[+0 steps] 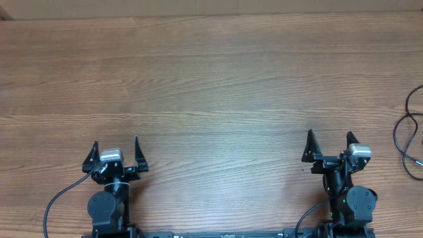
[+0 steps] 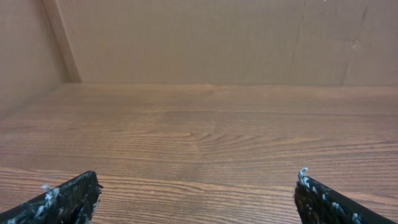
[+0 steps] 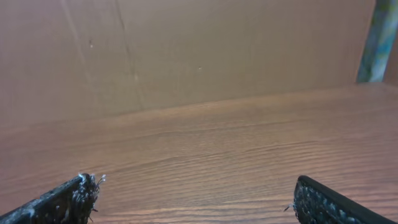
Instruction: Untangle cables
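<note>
The left pincer (image 1: 116,144) hangs over the near edge of the table (image 1: 211,79), toward its left corner. Its 2 fingers (image 2: 68,200) are spread wide, holding and touching nothing. The right pincer (image 1: 330,136), toward the near right corner, gapes just as wide and is also empty. The cables (image 1: 396,132) lie in loose loops at the table's right edge, well apart from both pincers.
</note>
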